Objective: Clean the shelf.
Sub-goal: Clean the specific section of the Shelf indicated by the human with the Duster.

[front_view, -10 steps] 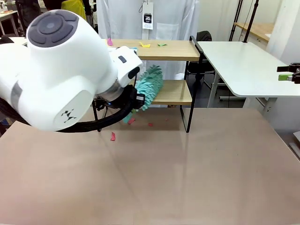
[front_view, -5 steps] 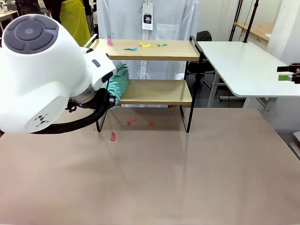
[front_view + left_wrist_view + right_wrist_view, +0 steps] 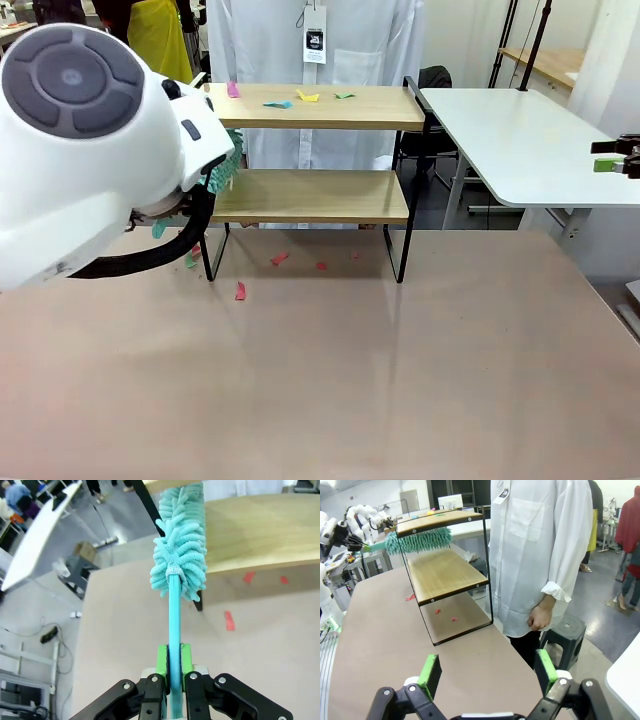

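Beyond left end effector's [image 3: 173, 655] clamped duster [image 3: 181, 555] stands shelf [image 3: 250, 535].

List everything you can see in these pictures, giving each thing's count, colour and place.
shelf: one, light wood boards on a black frame, far end of the tan table
tan table: one, in front of the robot
duster: one, teal, head at the shelf's left end, under the top board
paper scraps: four, pink, blue, yellow and green, on the top board
red scraps: at least three, on the tan table under and in front of the shelf
white table: one, right of the shelf
stool: one, dark, on the floor by the person
person: one, white coat, behind the shelf
left gripper: black, green pads, shut on the duster's handle
right gripper: black, green pads, open
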